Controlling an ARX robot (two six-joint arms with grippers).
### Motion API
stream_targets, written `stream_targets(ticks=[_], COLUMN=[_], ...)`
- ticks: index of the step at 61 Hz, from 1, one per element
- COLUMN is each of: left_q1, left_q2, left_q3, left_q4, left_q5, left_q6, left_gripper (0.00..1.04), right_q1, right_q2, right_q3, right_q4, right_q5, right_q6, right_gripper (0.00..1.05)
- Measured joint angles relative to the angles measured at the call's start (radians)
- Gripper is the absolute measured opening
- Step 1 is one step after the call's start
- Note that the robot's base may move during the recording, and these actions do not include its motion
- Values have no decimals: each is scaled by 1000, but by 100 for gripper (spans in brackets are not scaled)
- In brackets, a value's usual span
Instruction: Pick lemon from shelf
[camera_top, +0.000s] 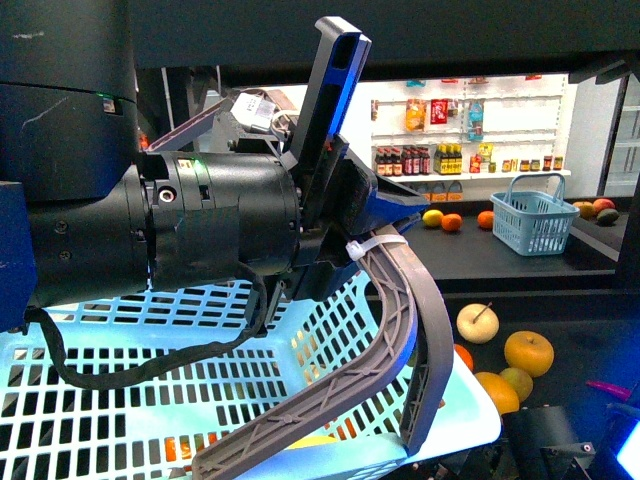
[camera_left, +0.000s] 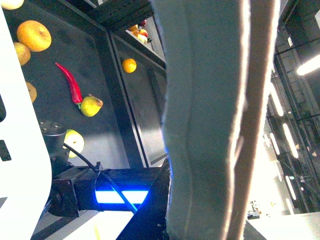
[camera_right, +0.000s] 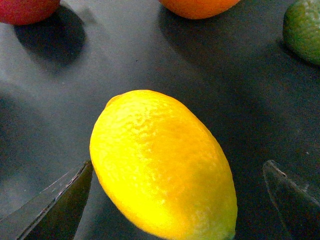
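In the right wrist view the lemon (camera_right: 162, 165), bright yellow and oval, lies on the dark deck of the shelf (camera_right: 150, 55). My right gripper (camera_right: 177, 167) is open around it, with one dark finger (camera_right: 55, 210) on each side and a gap to the fruit. In the front view my left gripper (camera_top: 345, 215) is shut on the grey basket handle (camera_top: 400, 310) of a light-blue basket (camera_top: 150, 400). The handle also fills the left wrist view (camera_left: 205, 125). The shelf's black decks (camera_top: 580, 310) show behind it.
A red fruit (camera_right: 27, 7), an orange (camera_right: 197, 5) and a green fruit (camera_right: 302, 30) lie just beyond the lemon. A second blue basket (camera_top: 535, 215) and oranges (camera_top: 452, 222) sit on an upper deck. Pale round fruits (camera_top: 478, 322) lie on the lower deck.
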Motion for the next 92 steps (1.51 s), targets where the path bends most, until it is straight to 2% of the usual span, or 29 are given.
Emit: stream_targets(ticks=[12,26,33,40,48,65,74,81,92], left_q1=[0,0,0,0,0,0,0,0,0], left_q2=[0,0,0,0,0,0,0,0,0], left_q3=[0,0,0,0,0,0,0,0,0], left_q4=[0,0,0,0,0,0,0,0,0], left_q5=[-1,0,0,0,-1,0,0,0,0], left_q6=[0,0,0,0,0,0,0,0,0], left_gripper=[7,7,7,7,7,7,7,7,7], right_q1=[8,10,4,-13,-44,-129,-166,-183,-143], right_q2=[33,43,40,0,-78,-370,-589,-750,-930], right_q3=[63,79,66,-13,-109,-384,-571,-691,-820], right_q4=[-16,15,32,97,153,354,468,479,480], right_q5=[18,46,64,126,202,343,366,347,327], right_q6=[4,39,55,123,130,262,403,507,648], right_gripper=[102,73,65,64,64,64,64,64,64])
